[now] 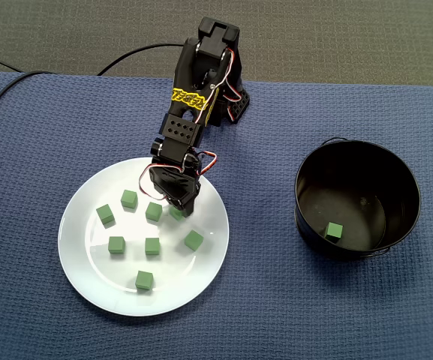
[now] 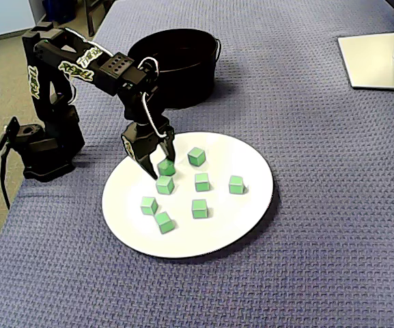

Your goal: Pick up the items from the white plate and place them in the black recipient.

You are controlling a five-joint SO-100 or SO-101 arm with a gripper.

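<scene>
Currently, the target green cube point(image 2: 167, 167) lies on the white plate point(image 2: 251, 212) among seven others, right at the tips of the gripper point(image 2: 159, 162), whose jaws stand apart and are not closed on it. It looks light, rigid and smooth, so grip it squarely across two opposite flat faces. The black recipient point(image 1: 407, 187) stands well apart, holding one deposited cube point(image 1: 333, 232).

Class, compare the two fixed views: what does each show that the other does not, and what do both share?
Only a fixed view looks into the black pot, showing one green cube inside. Only a fixed view shows the white stand and the gripper apparently open around a plate cube. Both fixed views share the arm and the white plate carrying eight cubes.
</scene>
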